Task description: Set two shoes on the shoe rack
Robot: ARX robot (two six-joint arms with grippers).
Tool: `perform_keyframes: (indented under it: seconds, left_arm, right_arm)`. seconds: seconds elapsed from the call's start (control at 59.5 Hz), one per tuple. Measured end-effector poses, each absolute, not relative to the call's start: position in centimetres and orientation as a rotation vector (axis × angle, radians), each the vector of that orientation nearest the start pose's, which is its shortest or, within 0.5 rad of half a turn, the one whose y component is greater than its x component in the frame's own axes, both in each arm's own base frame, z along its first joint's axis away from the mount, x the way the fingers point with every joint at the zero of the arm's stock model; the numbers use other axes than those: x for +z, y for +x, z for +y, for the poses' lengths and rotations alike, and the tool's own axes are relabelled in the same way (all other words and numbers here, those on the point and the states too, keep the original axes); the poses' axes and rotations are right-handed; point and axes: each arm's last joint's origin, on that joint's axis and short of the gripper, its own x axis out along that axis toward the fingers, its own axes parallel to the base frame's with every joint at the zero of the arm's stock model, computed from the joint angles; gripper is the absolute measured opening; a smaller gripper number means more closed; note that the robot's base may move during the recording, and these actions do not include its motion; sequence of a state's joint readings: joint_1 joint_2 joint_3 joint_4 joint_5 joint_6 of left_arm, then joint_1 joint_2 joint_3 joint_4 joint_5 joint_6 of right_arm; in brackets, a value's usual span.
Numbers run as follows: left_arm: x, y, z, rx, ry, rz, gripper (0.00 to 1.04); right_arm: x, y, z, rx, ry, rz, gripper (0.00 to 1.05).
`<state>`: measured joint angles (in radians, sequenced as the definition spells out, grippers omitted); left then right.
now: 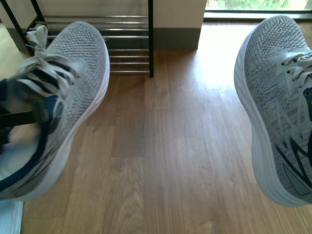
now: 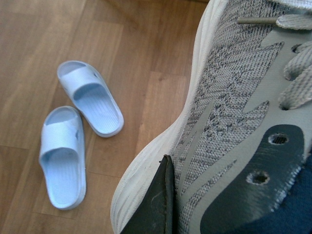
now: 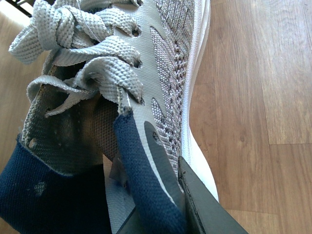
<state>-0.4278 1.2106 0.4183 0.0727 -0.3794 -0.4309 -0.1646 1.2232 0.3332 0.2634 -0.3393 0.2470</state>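
I hold one grey knit sneaker in each gripper above the wooden floor. In the front view the left sneaker (image 1: 73, 73) hangs at the left with its toe toward the shoe rack (image 1: 127, 35), whose chrome bars and black post stand at the back left. The right sneaker (image 1: 275, 92) hangs at the right edge. My left gripper (image 2: 171, 197) is shut on the left sneaker's (image 2: 234, 97) side by the collar, one dark finger (image 2: 158, 204) pressed against its sole edge. My right gripper (image 3: 163, 204) is shut on the right sneaker's (image 3: 165, 73) navy collar.
Two pale blue slide sandals (image 2: 90, 97) (image 2: 62, 156) lie side by side on the floor below the left sneaker. A wall with a grey skirting (image 1: 175, 38) runs behind the rack, and a bright window (image 1: 258, 7) is at the back right. Wooden floor (image 1: 170, 146) lies between the sneakers.
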Motion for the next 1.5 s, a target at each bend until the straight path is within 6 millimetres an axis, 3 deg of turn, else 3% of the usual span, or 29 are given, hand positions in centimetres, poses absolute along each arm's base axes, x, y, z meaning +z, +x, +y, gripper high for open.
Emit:
perform_keyframes:
  seconds: [0.185, 0.286, 1.496]
  left_arm:
    - [19.1, 15.9, -6.4, 0.147, -0.119, 0.55, 0.01]
    - [20.1, 15.0, -6.0, 0.148, -0.141, 0.498, 0.01]
    - [19.8, 14.9, -6.0, 0.143, -0.124, 0.51, 0.01]
  right_arm:
    - [14.3, 20.7, -2.5, 0.093, 0.395, 0.627, 0.01]
    - [14.3, 20.7, -2.5, 0.093, 0.395, 0.627, 0.01]
    - [14.3, 20.7, -2.4, 0.104, 0.397, 0.628, 0.01]
